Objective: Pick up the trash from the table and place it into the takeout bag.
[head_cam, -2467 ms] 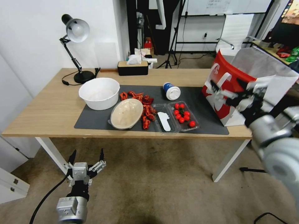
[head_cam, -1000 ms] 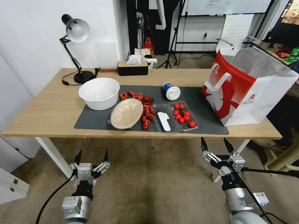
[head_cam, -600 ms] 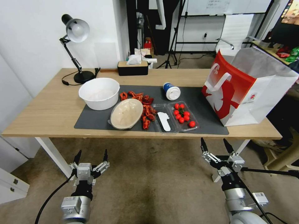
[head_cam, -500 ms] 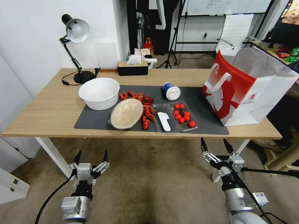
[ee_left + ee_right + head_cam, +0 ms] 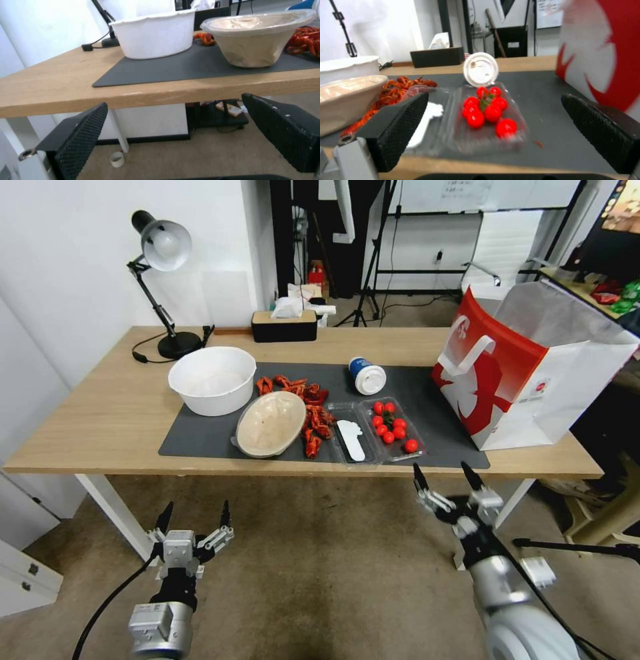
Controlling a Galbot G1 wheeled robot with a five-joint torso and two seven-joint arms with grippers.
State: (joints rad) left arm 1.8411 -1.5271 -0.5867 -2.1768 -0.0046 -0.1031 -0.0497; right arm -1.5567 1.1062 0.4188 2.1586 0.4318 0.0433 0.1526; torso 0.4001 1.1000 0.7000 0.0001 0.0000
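You cannot see into the takeout bag (image 5: 527, 373), which stands at the table's (image 5: 100, 420) right end. Your right gripper (image 5: 448, 488) hangs spread and empty below the front edge, just before the clear tomato tray (image 5: 393, 430). Your left gripper (image 5: 193, 521) hangs spread and empty in front of the table's left part.

Red-and-white takeout bag (image 5: 513, 373), grey mat (image 5: 440, 400)

Silver arms, black cable, black textured claw fingers (image 5: 80, 135).
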